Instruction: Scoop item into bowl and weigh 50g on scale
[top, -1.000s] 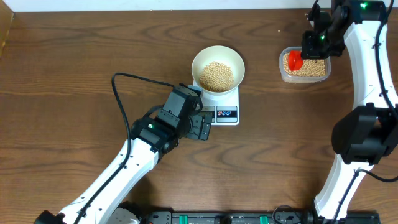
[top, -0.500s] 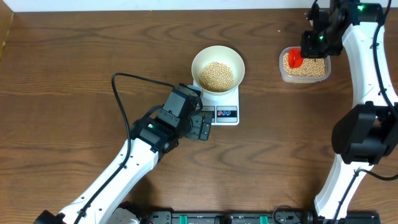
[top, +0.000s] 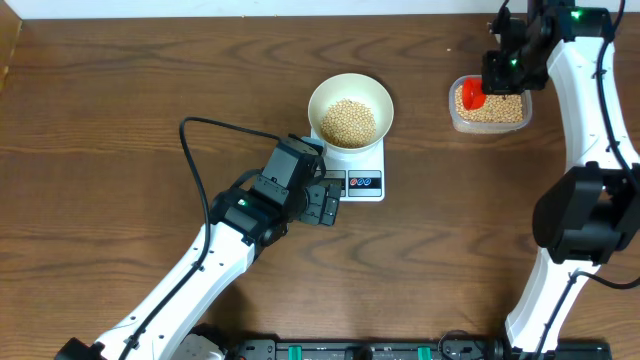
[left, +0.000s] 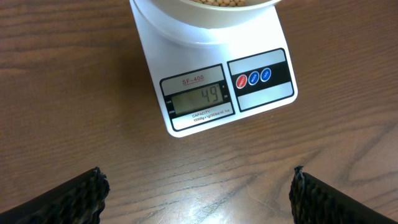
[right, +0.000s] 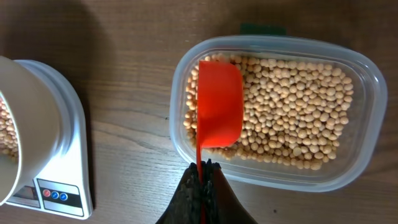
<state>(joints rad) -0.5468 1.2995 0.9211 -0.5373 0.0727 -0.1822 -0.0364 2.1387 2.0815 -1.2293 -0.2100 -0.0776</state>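
Two roles: the left gripper (left: 196, 186), jaws spread wide and empty, sits at 6 o'clock of the scale (left: 149, 37) so I can read its display (left: 198, 98) below the bowl (top: 350, 84) of beans (top: 349, 120); the right gripper (right: 202, 171) pinches the scoop (right: 219, 102) over the tub (right: 367, 81) at the table's 2 o'clock.

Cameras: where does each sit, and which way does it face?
Overhead: above the table, facing straight down; left arm and right arm show.
Left wrist: over the scale, facing down at its display; open left gripper at bottom.
Right wrist: facing down on the tub of beans; shut right gripper holds the red scoop.
Shared by all: scale, white bowl.
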